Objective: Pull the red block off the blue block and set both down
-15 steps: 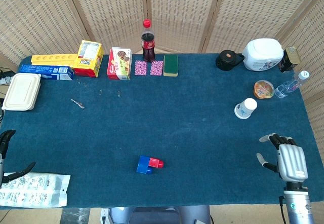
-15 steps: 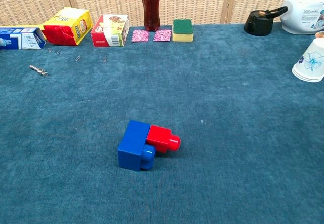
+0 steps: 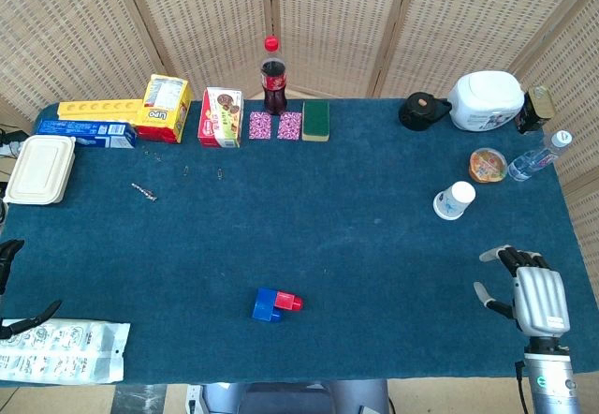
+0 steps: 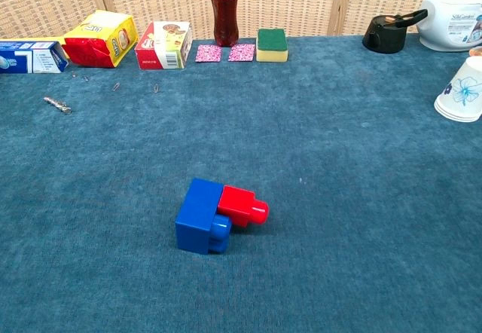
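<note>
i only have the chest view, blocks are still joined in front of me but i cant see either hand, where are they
Observer: In the head view the right hand hovers near the table's front right corner, well to the right of the red block.
Operator: is it holding anything
Observer: No, its fingers are spread with nothing between them.
Operator: and the left one
Observer: The left hand barely shows at the left edge, beside a white printed pouch, far from the blue block.
</note>
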